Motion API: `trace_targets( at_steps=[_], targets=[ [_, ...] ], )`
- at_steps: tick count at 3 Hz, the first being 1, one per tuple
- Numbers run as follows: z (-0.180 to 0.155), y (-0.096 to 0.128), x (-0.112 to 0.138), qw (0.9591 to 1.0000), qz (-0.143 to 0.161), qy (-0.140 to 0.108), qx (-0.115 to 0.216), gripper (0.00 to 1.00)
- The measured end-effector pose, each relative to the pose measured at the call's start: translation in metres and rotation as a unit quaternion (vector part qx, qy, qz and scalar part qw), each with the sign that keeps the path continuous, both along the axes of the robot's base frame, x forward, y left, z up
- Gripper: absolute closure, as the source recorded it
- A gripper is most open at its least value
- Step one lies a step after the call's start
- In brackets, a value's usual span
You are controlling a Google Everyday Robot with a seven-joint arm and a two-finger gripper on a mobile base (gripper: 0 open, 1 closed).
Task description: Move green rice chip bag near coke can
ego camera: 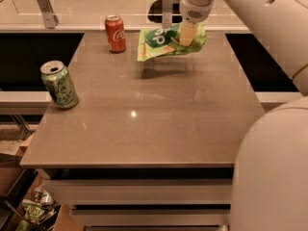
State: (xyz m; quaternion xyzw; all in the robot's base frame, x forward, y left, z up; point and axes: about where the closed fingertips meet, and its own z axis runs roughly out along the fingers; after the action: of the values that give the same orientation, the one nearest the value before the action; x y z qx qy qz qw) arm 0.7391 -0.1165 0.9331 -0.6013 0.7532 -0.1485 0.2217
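One flat, crinkly green bag (159, 43) hangs over the smooth grey tabletop (159, 124) toward twelve o'clock, pinched by the tool (186, 35). Two round metal cans stand: red can (115, 33) at the bag's nine o'clock, green can (59, 84) well apart.

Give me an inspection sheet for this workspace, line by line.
Surface: grey table, one light glint, no spills seen.
Job's things: green rice chip bag held off the table, shadow beneath; coke can upright to its left, apart.
Clutter: green can upright near the left edge.
Grippers: gripper at the far edge, clamped on the bag's right end.
Cables: nothing seen.
Surroundings: pale counter behind; packets in an open bin lower left.
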Motion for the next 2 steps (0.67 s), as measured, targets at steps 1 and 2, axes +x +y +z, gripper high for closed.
trace_targets(
  at_steps=[1,2],
  targets=[
    [-0.0141,0.0066,0.0141,0.9999,0.008,0.009,-0.003,1.00],
    [-0.0204,0.0131,0.0235,0.9998,0.016,0.010,-0.006,1.00]
  ],
)
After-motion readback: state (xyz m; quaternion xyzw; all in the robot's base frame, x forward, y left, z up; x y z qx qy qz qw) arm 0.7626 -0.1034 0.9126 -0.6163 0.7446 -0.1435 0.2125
